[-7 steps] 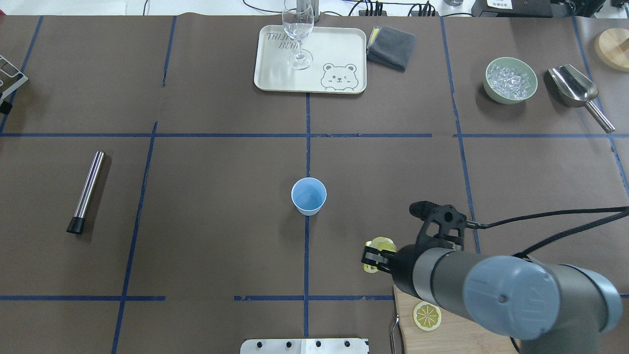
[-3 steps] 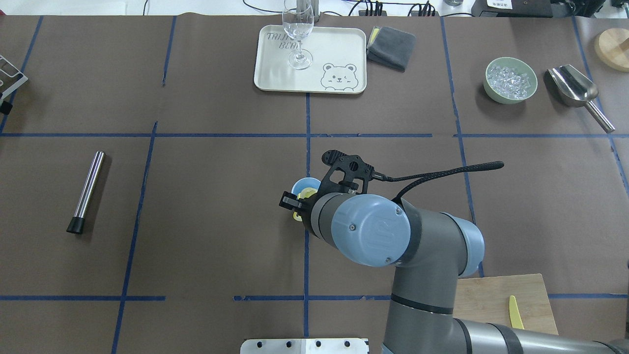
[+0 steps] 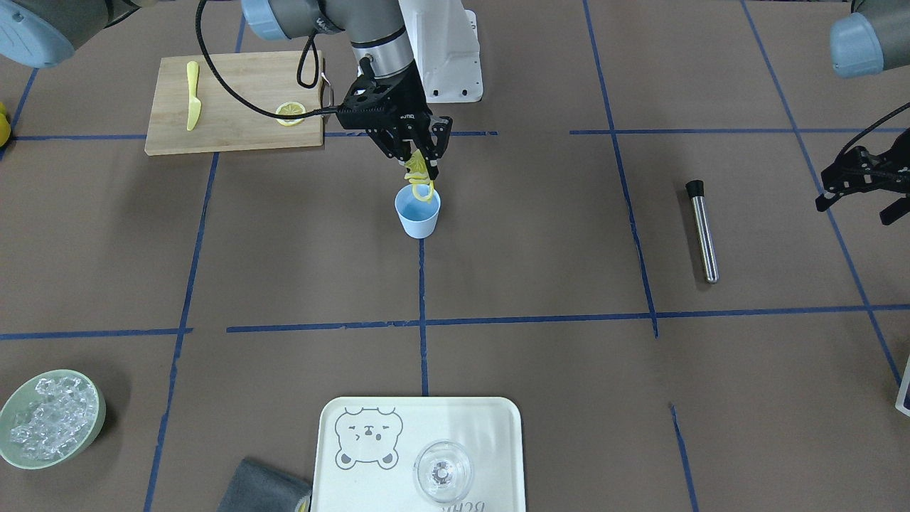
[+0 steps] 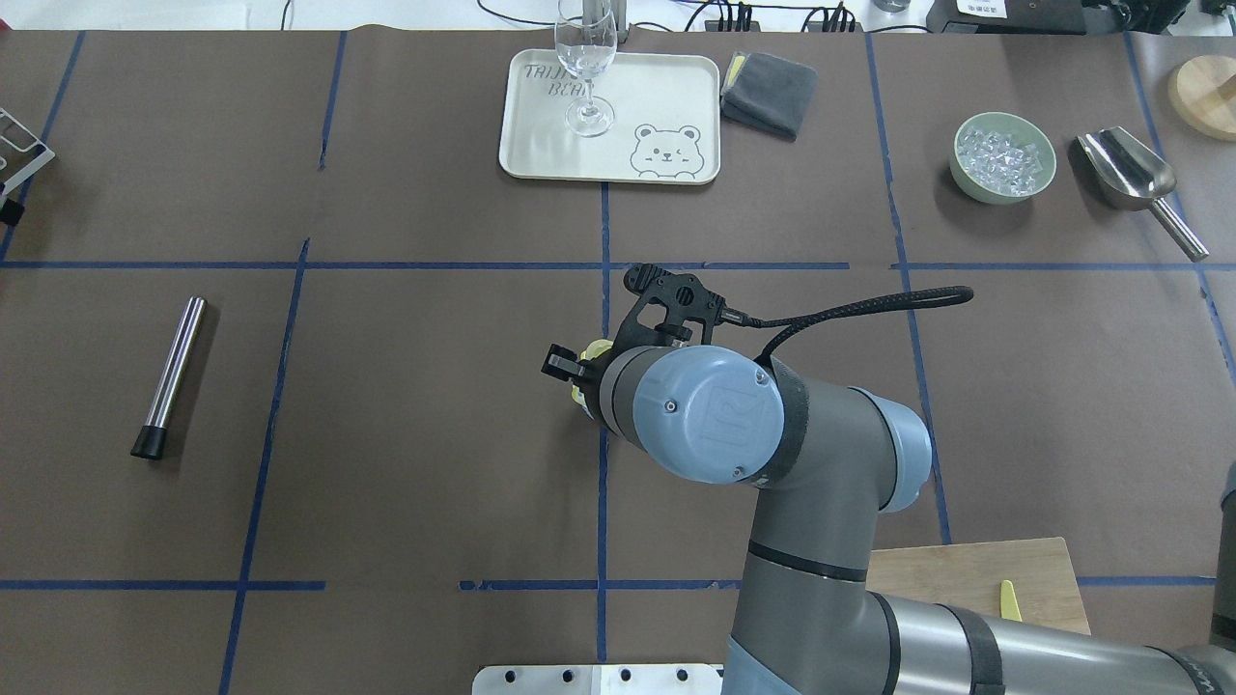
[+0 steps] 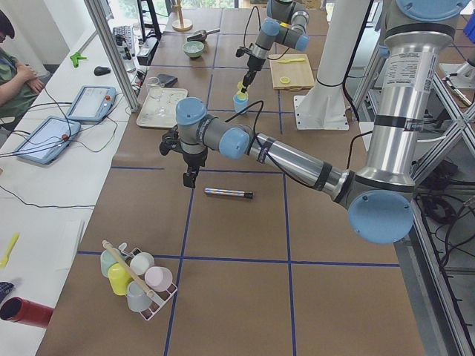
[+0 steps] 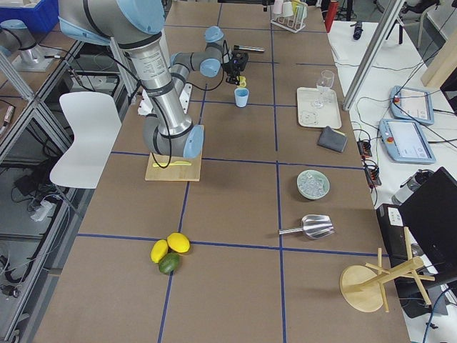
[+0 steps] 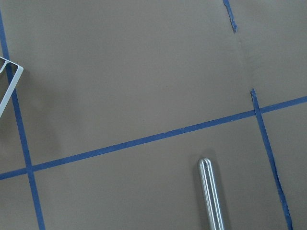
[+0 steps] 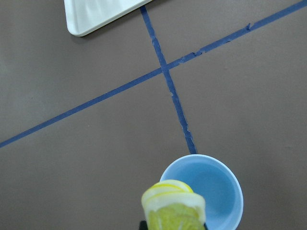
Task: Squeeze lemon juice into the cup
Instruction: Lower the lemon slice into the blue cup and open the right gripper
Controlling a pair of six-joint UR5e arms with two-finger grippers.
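My right gripper (image 3: 421, 168) is shut on the lemon slice (image 3: 424, 190), which is pinched into a fold and hangs just over the mouth of the light-blue cup (image 3: 417, 211) at the table's middle. In the right wrist view the folded slice (image 8: 173, 208) sits over the near rim of the cup (image 8: 216, 191), whose inside looks empty. In the overhead view the right gripper (image 4: 577, 372) and its arm cover the cup; only a bit of yellow lemon (image 4: 591, 349) shows. My left gripper (image 3: 857, 195) hangs open and empty, far off near the steel rod (image 3: 702, 231).
A twin lemon slice (image 3: 290, 110) and a yellow knife (image 3: 192, 99) lie on the wooden board (image 3: 234, 139). At the far edge are a bear tray (image 4: 541, 154) with a wine glass (image 4: 585, 68), a grey cloth (image 4: 770, 92), an ice bowl (image 4: 1002, 157) and a scoop (image 4: 1130, 174).
My right arm has carried the lemon slice from beside the board leftward and forward to the cup, then a little further over it. The cup has not moved.
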